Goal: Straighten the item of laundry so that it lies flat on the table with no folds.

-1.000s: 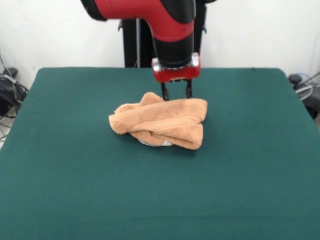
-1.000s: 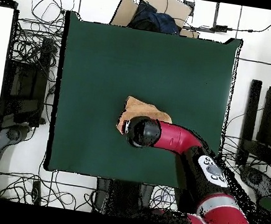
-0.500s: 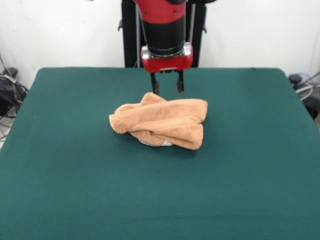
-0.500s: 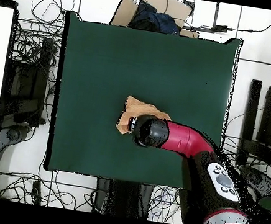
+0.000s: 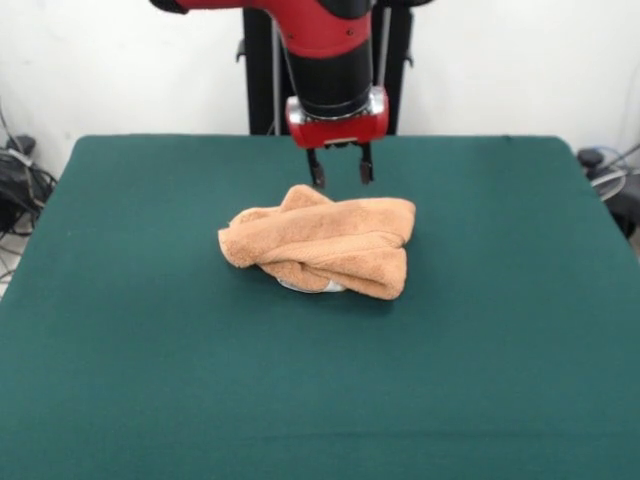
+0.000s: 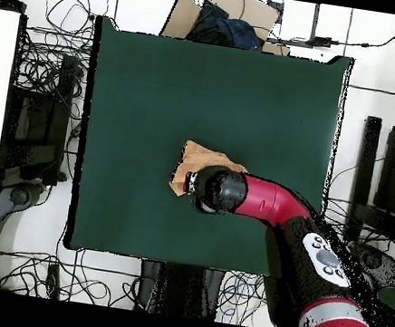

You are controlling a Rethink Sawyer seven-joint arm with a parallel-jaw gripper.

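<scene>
Front view: the towel [image 5: 318, 246] lies bunched in a thick, rolled heap at the middle of the table [image 5: 130, 380], with a scrap of white showing under its near edge at about 6 o'clock. The gripper [image 5: 340, 175] hangs at the towel's 12 o'clock, just above and behind the heap's far edge. Its two fingers are spread apart with nothing between them, and they do not touch the cloth.

Overhead view: the arm [image 6: 273, 203] reaches in from about 4 o'clock and its wrist covers much of the towel [image 6: 192, 163], which shows only as a tan patch at the wrist's 10 o'clock, near the table's [image 6: 140, 80] centre. The fingers are hidden here.

Judged from this, no fold is opened yet. The risk is in where the fingers come down: the heap is several layers thick, so a pinch on the rolled far edge could catch more than one layer and drag the whole bundle instead of opening it. A pinch set too far behind could close on bare felt.
</scene>
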